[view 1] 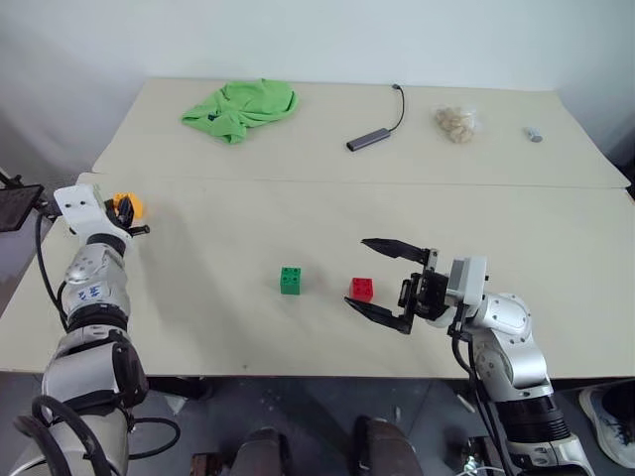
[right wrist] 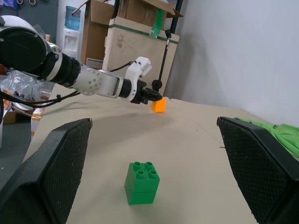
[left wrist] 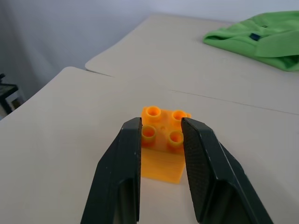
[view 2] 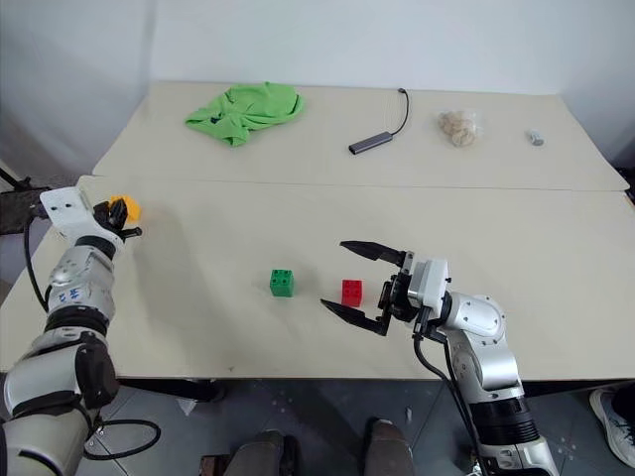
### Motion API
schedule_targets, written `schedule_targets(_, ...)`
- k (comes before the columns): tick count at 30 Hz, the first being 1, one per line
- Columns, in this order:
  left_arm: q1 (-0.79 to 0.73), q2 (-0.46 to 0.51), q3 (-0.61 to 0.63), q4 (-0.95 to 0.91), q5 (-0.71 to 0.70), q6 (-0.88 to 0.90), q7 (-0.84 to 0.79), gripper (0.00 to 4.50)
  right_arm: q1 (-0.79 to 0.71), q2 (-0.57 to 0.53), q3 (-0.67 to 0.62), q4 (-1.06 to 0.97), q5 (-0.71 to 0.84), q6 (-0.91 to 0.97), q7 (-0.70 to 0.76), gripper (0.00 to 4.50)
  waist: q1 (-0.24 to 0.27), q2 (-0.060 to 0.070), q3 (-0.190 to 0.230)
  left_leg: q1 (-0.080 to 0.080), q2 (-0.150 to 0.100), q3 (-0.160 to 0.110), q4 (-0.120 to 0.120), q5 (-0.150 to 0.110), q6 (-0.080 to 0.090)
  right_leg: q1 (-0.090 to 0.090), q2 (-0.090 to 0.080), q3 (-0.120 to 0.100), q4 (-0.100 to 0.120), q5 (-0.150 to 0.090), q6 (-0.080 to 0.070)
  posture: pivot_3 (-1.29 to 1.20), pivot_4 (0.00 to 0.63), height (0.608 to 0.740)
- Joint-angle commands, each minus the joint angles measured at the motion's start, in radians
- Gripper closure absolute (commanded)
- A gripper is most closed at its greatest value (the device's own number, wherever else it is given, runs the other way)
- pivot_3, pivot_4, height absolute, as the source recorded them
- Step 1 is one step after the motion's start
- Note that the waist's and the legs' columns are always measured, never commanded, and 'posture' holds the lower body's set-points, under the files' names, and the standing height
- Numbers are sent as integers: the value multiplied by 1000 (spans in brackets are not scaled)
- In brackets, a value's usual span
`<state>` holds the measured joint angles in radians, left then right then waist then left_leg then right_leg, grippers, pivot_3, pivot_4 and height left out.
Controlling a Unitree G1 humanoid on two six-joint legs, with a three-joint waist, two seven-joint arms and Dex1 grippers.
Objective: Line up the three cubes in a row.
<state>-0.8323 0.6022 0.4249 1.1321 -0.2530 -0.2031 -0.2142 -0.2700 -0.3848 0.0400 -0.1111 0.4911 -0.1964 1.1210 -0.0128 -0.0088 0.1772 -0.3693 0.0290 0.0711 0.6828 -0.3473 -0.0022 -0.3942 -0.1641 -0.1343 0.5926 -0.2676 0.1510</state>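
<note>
The orange-yellow cube sits near the table's left edge. My left gripper is shut on it, one black finger pressed against each side. The green cube and the red cube stand a short gap apart near the middle of the front table. My right gripper hangs open just right of the red cube and points left. Its wide-spread fingers frame that cube from the head camera, and nothing is gripped between them. The right wrist view looks past the green cube to the left gripper and the orange-yellow cube.
On the rear table lie a green cloth, a dark adapter with a cable, a clear bag of beige pieces and a small grey object. A seam separates the two tables. Cardboard boxes stand beyond the table's left side.
</note>
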Motion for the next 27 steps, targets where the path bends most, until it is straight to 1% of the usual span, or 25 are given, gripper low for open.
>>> schedule_targets(1, 46, 21, 24, -169, -110, 6, -288, 3574, 3, -7, -7, -30, 8, -6, -2, 0, 0, 0, 0, 0, 0, 0, 0, 0, 0, 0, 0, 0, 0, 0, 0, 0, 150, 740)
schedule_targets(3, 104, 38, -1, -294, -171, 69, -508, 3574, 5, -13, -10, -33, 10, 1, -2, 0, 4, 0, 0, 0, 0, 0, 0, 0, 0, 0, 0, 0, 0, 0, 0, 0, 150, 740)
schedule_targets(5, 151, 64, -26, -407, -220, 133, -681, 3574, 7, -24, -13, -35, 14, 10, 5, 0, 5, 0, 0, 0, 0, 0, 0, 0, 0, 0, 0, 0, 0, 0, 0, 0, 150, 740)
schedule_targets(7, 183, 108, -68, -494, -236, 188, -828, 3574, 11, -41, -21, -41, 24, 21, 14, 0, 4, 0, 0, 0, 0, 0, 0, 0, 0, 0, 0, 0, 0, 0, 0, 0, 150, 740)
schedule_targets(10, 174, 157, -134, -554, -237, 274, -981, 3574, 27, -75, -38, -58, 45, 47, 25, 0, 9, 0, 0, 0, 0, 0, 1, 0, 0, 0, 0, 0, 0, 0, 0, 0, 150, 740)
schedule_targets(13, 161, 166, -220, -564, -197, 268, -1119, 3574, 41, -107, -54, -68, 57, 61, 34, 0, 12, 0, 0, 0, 0, 0, 1, 0, 0, 0, 0, 1, 0, 0, 0, 0, 150, 740)
schedule_targets(16, 142, 143, -273, -544, -178, 242, -1203, 3574, 51, -127, -71, -75, 60, 68, 29, 0, 11, 0, 0, 0, 0, 1, 1, 0, 0, 0, 0, 1, 0, 0, 0, 0, 150, 740)
schedule_targets(19, 110, 119, -336, -476, -125, 169, -1285, 3574, 87, -149, -96, -94, 61, 76, 18, 0, 12, 0, 0, -1, 0, 1, 1, 0, 0, 0, 0, 1, 0, 0, 0, 0, 150, 740)
schedule_targets(22, 56, 86, -332, -374, -102, 111, -1263, 3574, 132, -161, -111, -126, 60, 79, 3, 0, 13, 0, 0, -1, 0, 1, 1, 0, 0, 0, 0, 1, 0, 0, 0, 0, 150, 740)
schedule_targets(24, 23, 78, -318, -326, -95, 115, -1230, 3574, 157, -159, -120, -148, 58, 84, -20, 0, 13, 0, 0, -1, 0, 1, 1, 0, 0, 0, 0, 1, -1, 0, 0, 0, 150, 740)
schedule_targets(27, 3, 83, -301, -306, -98, 134, -1198, 2988, 188, -160, -123, -166, 53, 85, -35, 0, 8, 0, 0, -1, 0, 1, 1, 0, 0, 0, 0, 1, 0, 0, 0, 0, 150, 740)
